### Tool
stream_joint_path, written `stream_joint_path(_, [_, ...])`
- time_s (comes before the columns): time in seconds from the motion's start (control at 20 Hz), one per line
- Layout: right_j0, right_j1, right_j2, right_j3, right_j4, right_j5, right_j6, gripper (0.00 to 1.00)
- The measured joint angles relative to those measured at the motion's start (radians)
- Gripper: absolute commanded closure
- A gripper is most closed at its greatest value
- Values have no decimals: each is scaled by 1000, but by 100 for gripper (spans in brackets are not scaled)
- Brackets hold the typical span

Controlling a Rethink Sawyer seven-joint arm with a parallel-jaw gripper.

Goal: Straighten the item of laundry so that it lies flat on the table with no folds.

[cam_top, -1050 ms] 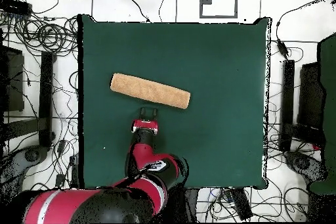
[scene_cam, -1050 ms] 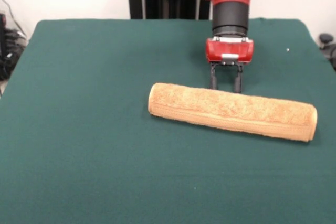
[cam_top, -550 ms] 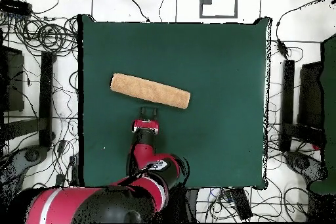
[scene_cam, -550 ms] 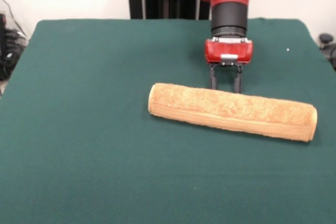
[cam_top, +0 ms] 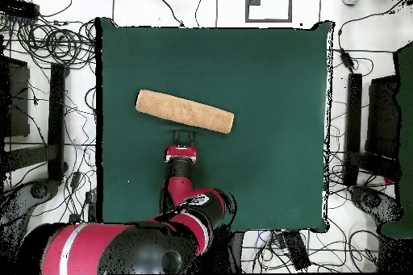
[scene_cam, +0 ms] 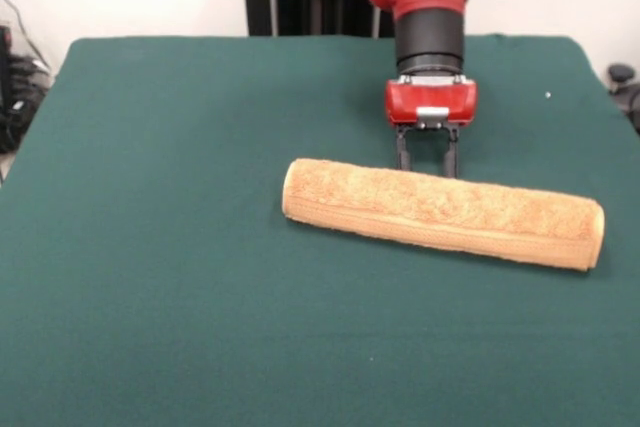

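On the dark green felt-like table (scene_cam: 180,277), slightly toward the right half in the front view: orange-tan terry-cloth towel (scene_cam: 440,212), folded over into a long, narrow, rounded band, lying at a slight slant with its left end a little farther back than its right. Looped, nubby pile across the top; a flatter woven ribbed strip running along the near long edge; both short ends softly rounded where the cloth doubles back. No tag, label or readable writing visible on it in either view. Seen from overhead, same towel (cam_top: 185,111) in the left-centre part of the cloth-covered surface, well clear of every edge. Just behind the towel's far long edge, near its middle: gripper (scene_cam: 427,152), two thin black fingers (scene_cam: 402,150) slanting down toward the towel and spread apart with a clear gap between them, nothing held, tips hidden behind the towel's top so contact with cloth or table impossible to judge. Above the fingers, a glossy red block with a small pale plate, lettering unreadable, then a black cylindrical wrist and red arm casing. Around the table overhead: white floor strewn with black cables (cam_top: 56,42).
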Motion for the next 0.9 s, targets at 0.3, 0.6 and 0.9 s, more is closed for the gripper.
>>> stream_joint_path(0.3, [-9, 29, 0, -4, 0, -75, 0, 0])
stream_joint_path(0.6, [-18, 62, -1, -10, 1, -157, 0, 0])
stream_joint_path(0.9, [-24, 93, -2, -17, 9, -233, 0, 0])
